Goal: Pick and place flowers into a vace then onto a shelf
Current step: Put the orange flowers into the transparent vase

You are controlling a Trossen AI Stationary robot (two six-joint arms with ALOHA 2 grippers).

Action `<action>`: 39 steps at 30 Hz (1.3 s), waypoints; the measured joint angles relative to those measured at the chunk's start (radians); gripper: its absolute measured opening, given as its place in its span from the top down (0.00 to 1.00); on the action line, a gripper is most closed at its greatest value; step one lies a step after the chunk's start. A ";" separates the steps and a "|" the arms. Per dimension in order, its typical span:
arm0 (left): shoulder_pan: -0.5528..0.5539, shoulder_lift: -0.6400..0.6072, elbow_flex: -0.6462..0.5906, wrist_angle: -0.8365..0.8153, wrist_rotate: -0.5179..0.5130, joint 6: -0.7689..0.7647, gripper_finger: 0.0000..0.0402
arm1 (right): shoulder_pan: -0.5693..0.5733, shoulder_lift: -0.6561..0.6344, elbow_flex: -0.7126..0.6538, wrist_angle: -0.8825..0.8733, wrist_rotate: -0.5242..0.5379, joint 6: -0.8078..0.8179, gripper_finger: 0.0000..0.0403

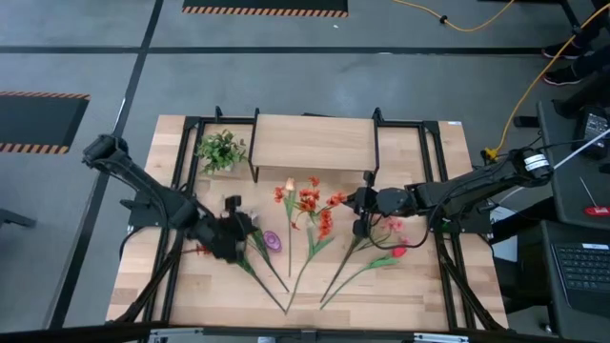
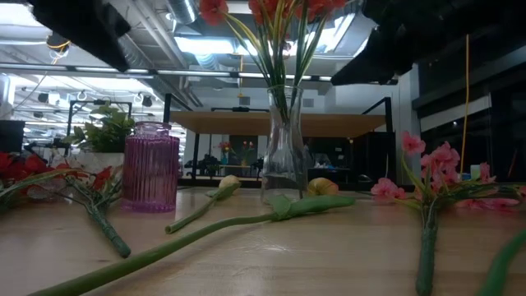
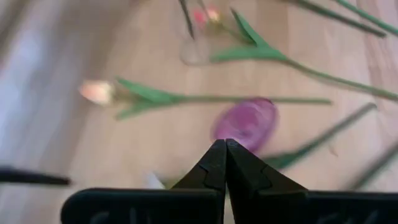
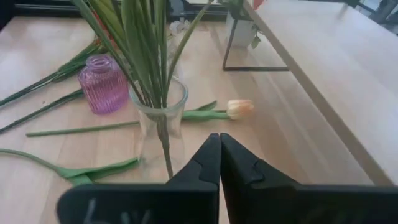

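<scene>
While several flowers already stand in the clear glass vase near the middle of the bench, more stems lie loose around it. The right gripper hovers just beside the vase with its fingers pressed together on nothing. The left gripper hangs clenched and empty over the purple jar. The shelf stands bare at the far edge. To my eye the next stem wants gripping low down, then feeding upright through the vase mouth without nudging the bunch.
</scene>
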 joint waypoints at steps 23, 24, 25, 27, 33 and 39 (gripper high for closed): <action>-0.167 0.471 0.426 -0.336 0.185 -0.277 0.97 | 0.116 -0.031 0.000 0.043 0.000 -0.030 0.96; -0.167 0.477 0.426 -0.336 0.185 -0.287 0.97 | 0.116 -0.031 0.000 0.042 0.000 -0.029 0.96; -0.167 0.483 0.426 -0.336 0.185 -0.294 0.96 | 0.116 -0.031 0.000 0.042 0.000 -0.027 0.96; -0.166 0.492 0.426 -0.336 0.185 -0.295 0.94 | 0.116 -0.031 0.000 0.042 -0.001 -0.026 0.96; -0.166 0.504 0.426 -0.340 0.136 -0.298 0.85 | 0.116 -0.031 0.000 0.034 -0.001 -0.027 0.96; -0.167 0.509 0.426 -0.336 0.126 -0.298 0.73 | 0.116 -0.031 0.000 0.010 -0.001 -0.025 0.96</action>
